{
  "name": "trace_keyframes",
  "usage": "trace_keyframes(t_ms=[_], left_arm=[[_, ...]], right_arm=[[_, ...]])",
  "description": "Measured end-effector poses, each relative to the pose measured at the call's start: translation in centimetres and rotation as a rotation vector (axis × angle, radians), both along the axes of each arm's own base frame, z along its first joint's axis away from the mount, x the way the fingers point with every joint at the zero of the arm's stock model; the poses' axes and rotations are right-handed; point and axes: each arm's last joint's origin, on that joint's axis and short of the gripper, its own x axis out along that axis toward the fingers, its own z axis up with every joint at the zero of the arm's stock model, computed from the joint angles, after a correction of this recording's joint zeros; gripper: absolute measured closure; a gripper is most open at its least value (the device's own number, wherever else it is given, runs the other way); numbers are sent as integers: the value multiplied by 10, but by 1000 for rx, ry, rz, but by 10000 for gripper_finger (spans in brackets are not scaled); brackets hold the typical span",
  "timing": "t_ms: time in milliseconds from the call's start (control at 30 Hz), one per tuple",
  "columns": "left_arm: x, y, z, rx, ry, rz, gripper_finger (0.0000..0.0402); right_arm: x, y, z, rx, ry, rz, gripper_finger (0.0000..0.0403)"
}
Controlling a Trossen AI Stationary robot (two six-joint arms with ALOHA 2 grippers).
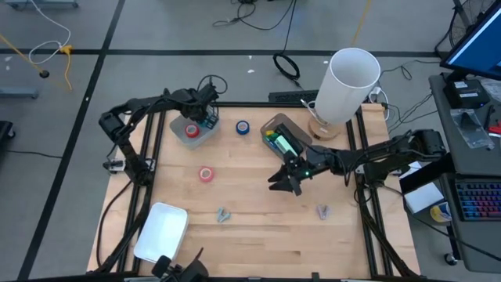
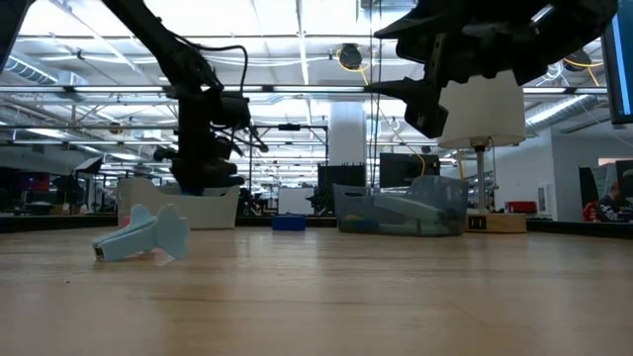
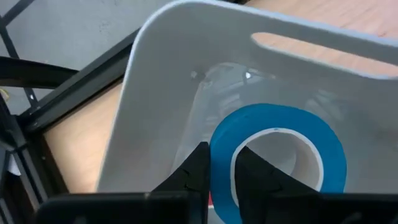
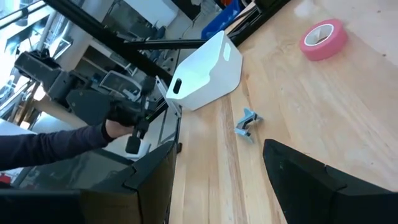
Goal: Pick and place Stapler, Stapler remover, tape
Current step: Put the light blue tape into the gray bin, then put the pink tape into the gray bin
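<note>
1. The step in hand looks like setting a tape roll down in a bin. The left pincer (image 1: 205, 116) hangs over the pale bin (image 1: 182, 135) at the far left of the surface (image 1: 258, 227), its fingers (image 3: 200, 167) pinched nearly together on the wall of a blue tape roll (image 3: 277, 152), one finger inside the core hole.
2. To do it well, lower the roll until it is just above the bin floor, inside the rim, then let go and lift straight up (so a finger does not drag the ring back out).
3. A red tape roll (image 1: 192, 131) already lies in that bin; keep clear of it.
4. The right pincer (image 1: 286, 182) hovers mid-surface with its jaws spread wide and nothing between them.
5. The held tape is a bright blue ring with a pale core, thin-walled and smooth.
6. Another blue roll (image 1: 243, 126) and a pink roll (image 1: 206, 174) lie loose on the surface, well apart.
</note>
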Motion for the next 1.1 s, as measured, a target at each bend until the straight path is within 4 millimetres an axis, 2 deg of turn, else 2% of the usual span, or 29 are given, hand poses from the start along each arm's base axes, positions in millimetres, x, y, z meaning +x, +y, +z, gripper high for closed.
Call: trace_keyframes(t_ms=[167,467,567,667,767,900,1000,1100], left_arm=[[1,0,-2,-26,-18,-9,310],[1,-1,0,-30,-31,-11,259],[0,-2,9,-41,-22,-34,242],[-2,-9,29,-40,-49,-40,233],[-1,-27,51,-47,-122,-94,234],[6,-67,79,-92,-216,-349,241],[11,-100,92,-115,-205,-593,245],[14,-128,96,-140,-155,-769,244]], right_arm=[[0,-3,0,8,3,-14,165],[0,-5,0,8,3,-18,165],[0,-5,0,8,3,-18,165],[0,-5,0,8,3,-17,165],[0,-5,0,8,3,-17,165],[0,-5,0,4,2,-16,165],[0,-5,0,1,1,-15,165],[0,-5,0,2,1,-15,165]])
